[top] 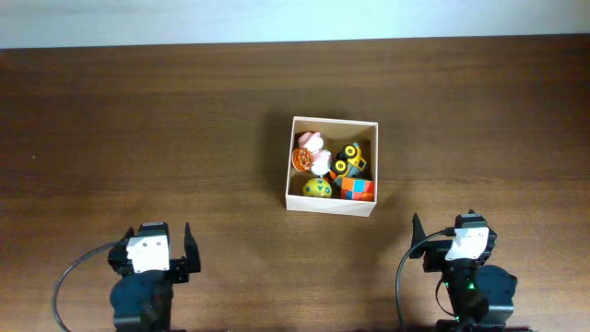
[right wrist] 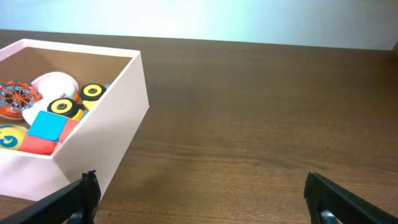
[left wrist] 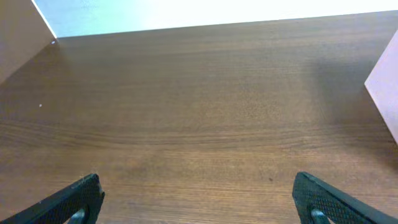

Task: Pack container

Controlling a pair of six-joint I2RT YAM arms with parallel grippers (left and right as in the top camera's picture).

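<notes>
The container (top: 367, 127), a square white-walled box with a tan inside, stands at the table's middle. It holds several small toys: a pink and white one (top: 312, 144), a yellow and black car (top: 350, 160), a yellow ball (top: 318, 189) and a red and blue cube (top: 356, 188). It also shows in the right wrist view (right wrist: 118, 134), at the left. My left gripper (left wrist: 199, 199) is open and empty over bare wood at the front left. My right gripper (right wrist: 202, 199) is open and empty at the front right, just right of the container.
The brown wooden table (top: 138, 138) runs to a pale wall at the back. A white corner of the container (left wrist: 385, 93) shows at the right edge of the left wrist view.
</notes>
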